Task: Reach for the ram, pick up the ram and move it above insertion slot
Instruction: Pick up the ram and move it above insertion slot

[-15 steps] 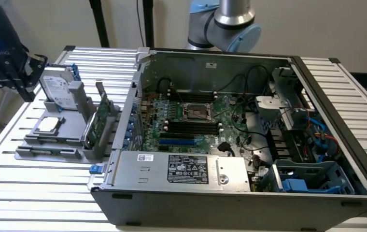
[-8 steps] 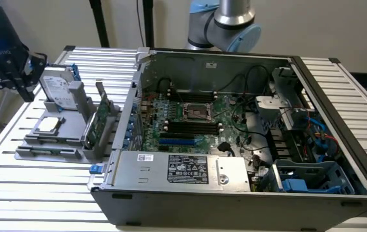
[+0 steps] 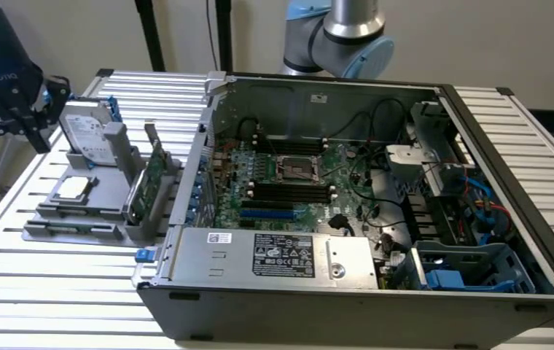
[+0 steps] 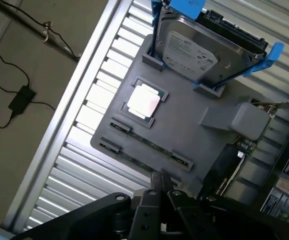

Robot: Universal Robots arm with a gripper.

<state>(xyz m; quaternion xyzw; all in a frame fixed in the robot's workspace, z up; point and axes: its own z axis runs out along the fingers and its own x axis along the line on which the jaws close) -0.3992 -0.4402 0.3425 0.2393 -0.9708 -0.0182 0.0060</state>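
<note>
Wrist view has the gripper (image 4: 162, 182) hanging over the near edge of a grey holder tray (image 4: 184, 125); it grips nothing, and it is shut. Closest to it lies the ram (image 4: 149, 144), a thin, long green stick standing on its edge in a narrow slot of the tray, between 2 dark end clips. Its chips are too small to make out. Just beyond the ram a square silver processor (image 4: 143, 102) sits in its own recess. Farther along the tray a silver-grey hard drive (image 4: 199, 50) with blue tabs stands tilted in a bracket.

In the exterior view the gripper (image 3: 9, 117) is at the far left, beside the hard drive (image 3: 87, 135) and above the tray (image 3: 63, 233). A wider green expansion card (image 3: 146, 182) stands upright at the tray's right side. Next to it the open computer case (image 3: 355, 299) rests on a slatted metal table (image 3: 53, 292), motherboard (image 3: 287, 182) exposed, well apart from the gripper.
</note>
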